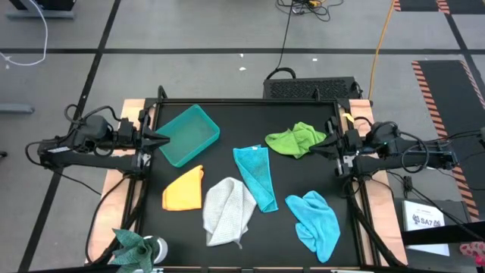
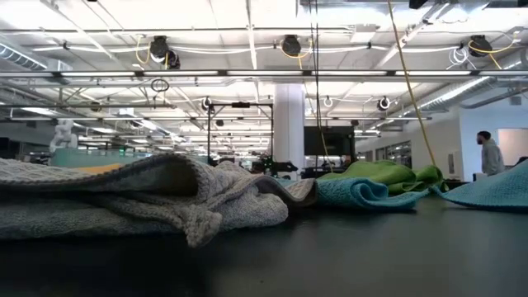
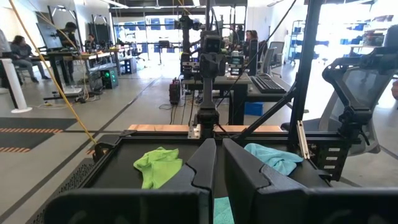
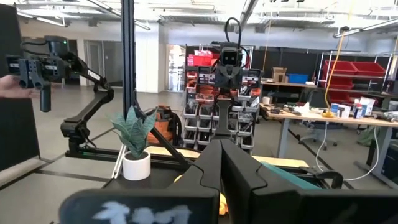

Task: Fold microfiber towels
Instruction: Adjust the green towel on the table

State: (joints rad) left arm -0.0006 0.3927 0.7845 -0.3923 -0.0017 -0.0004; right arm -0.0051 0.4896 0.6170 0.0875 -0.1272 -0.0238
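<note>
While both arms wait at the table's edges, the black table (image 1: 250, 136) fills the centre of the high view, its largest load being the rigid teal bin (image 1: 189, 135) at upper left. Below centre lies the light grey towel (image 1: 227, 211), rumpled and loosely doubled, touching the teal towel (image 1: 256, 176) that runs as a long strip just to its right. At lower right sprawls the light blue towel (image 1: 314, 221), bunched; at upper right the lime green towel (image 1: 295, 139) is crumpled (close beside the right arm's tip). The orange-yellow towel (image 1: 184, 189), left of the grey one, is folded into a rough triangle. A small potted plant (image 1: 139, 249) stands at lower left. The left gripper (image 1: 165, 139), at mid-left by the bin, has its fingers nearly pressed together on nothing; the right gripper (image 1: 317, 149), at mid-right, is pressed fully together and empty.
</note>
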